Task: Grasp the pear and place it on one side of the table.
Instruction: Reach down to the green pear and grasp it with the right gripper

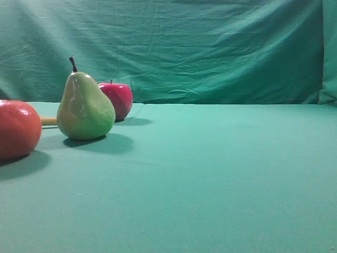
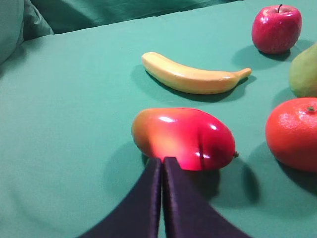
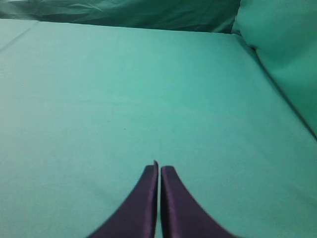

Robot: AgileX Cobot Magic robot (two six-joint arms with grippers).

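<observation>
Two grippers wait pinched together and empty: the left gripper above a red-yellow mango, the right gripper over bare table. The pear stands upright at the left, ungrasped, just before the apple, apparently laid out among decoy fruit.

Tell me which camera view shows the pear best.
The exterior high view: the pear stands whole and upright on the table, stem and all, in front of the apple. The left wrist view catches only a green sliver at its right edge. The right wrist view shows none of it, only bare cloth.
</observation>
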